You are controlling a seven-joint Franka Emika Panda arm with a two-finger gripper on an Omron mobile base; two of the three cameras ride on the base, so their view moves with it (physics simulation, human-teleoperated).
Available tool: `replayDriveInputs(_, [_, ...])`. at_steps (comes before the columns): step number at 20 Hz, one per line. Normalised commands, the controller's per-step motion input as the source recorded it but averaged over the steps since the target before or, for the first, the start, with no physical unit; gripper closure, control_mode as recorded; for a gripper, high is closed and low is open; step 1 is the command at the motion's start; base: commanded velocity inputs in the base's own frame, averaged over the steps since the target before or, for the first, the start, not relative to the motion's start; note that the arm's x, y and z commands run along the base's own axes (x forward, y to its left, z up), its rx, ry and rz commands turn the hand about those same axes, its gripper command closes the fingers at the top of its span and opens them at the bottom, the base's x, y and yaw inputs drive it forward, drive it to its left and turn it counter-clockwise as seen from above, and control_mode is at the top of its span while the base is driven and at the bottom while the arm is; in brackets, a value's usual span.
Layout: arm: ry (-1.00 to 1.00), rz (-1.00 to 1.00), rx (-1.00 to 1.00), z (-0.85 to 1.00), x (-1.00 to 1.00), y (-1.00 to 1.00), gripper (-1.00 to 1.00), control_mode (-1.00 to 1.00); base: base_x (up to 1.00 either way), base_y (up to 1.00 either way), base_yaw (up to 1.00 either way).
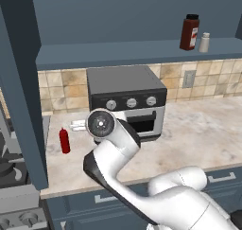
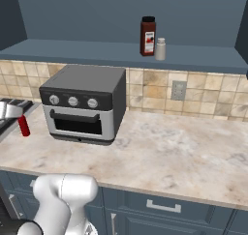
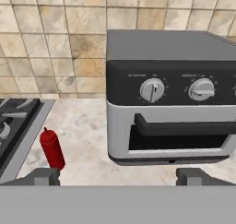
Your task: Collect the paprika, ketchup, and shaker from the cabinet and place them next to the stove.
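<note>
pincer (image 3: 118, 176) open | ketchup (image 3: 52, 149) upright beside stove (image 3: 14, 126) | labels unreadable

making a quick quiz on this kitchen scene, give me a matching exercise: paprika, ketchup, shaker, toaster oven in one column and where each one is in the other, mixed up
Things:
1. paprika
2. ketchup
3. shaker
4. toaster oven

Places:
A. on the counter, against the tiled wall
B. on the cabinet shelf, the taller of the two items there
C. upright on the counter beside the stove
D. on the cabinet shelf, the shorter of the two items there

Pairs: 1-B, 2-C, 3-D, 4-A
</note>
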Motion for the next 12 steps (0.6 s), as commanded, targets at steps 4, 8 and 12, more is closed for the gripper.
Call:
replayDriveInputs(4, [0.13,0.00,0.00,0.61,-0.51,-0.55,-1.00,-1.00,0.00,0.00,0.00])
replayDriveInputs(8, [0.15,-0.02,0.00,0.52,-0.29,-0.70,-1.00,-1.00,0.00,0.00,0.00])
replayDriveInputs(12, [0.14,-0.06,0.00,0.55,-0.10,-0.87,-1.00,-1.00,0.00,0.00,0.00])
